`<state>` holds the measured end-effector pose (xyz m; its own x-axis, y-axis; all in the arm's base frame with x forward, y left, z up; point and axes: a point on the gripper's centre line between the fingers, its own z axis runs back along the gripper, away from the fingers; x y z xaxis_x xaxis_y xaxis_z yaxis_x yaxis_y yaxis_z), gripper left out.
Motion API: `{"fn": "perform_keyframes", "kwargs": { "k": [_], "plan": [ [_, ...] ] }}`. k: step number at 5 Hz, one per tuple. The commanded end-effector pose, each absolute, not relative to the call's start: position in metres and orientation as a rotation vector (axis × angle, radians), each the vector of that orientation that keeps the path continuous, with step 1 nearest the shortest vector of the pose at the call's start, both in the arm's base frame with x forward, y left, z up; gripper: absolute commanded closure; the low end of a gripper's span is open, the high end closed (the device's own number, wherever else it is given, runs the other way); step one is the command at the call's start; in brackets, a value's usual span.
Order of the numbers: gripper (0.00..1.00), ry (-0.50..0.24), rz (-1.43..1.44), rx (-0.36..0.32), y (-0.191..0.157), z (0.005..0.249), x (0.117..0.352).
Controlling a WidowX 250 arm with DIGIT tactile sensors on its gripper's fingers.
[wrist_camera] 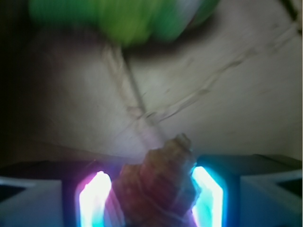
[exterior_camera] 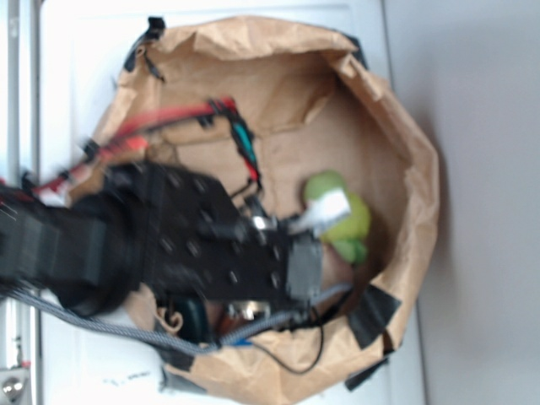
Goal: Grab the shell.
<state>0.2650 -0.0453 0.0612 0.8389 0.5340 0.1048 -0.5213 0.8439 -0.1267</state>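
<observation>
gripper (wrist_camera: 151, 198) sits low in the brown paper bag (exterior_camera: 405, 177), jaws closed partway around the shell (wrist_camera: 158, 182), which fills the gap between the lit fingers (wrist_camera: 94, 198), spire pointing ahead; looks like a grasp across its wide body. green object (exterior_camera: 342, 219) lies just ahead on the bag floor, not touching. bag walls crowd the arm; exterior view hides the shell.

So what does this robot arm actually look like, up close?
The arm is boxy, matt black, studded with small screws, though blurred here. Red and green wires loop over its top, and a grey braided cable trails below. In the wrist view, the gripper has pale fingers glowing pink and cyan inside.
</observation>
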Motion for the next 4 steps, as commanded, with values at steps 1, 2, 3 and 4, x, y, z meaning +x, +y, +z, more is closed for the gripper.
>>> {"fn": "perform_keyframes", "kwargs": {
  "k": [1,2,3,4],
  "plan": [
    [1.0,-0.214,0.481,-0.061,0.01,0.156,0.257],
    [1.0,-0.257,0.398,0.014,0.011,0.189,0.252],
    [1.0,-0.253,0.367,0.019,0.012,0.203,0.247],
    [1.0,-0.359,0.422,0.114,0.0,0.199,0.234]
  ]
}}
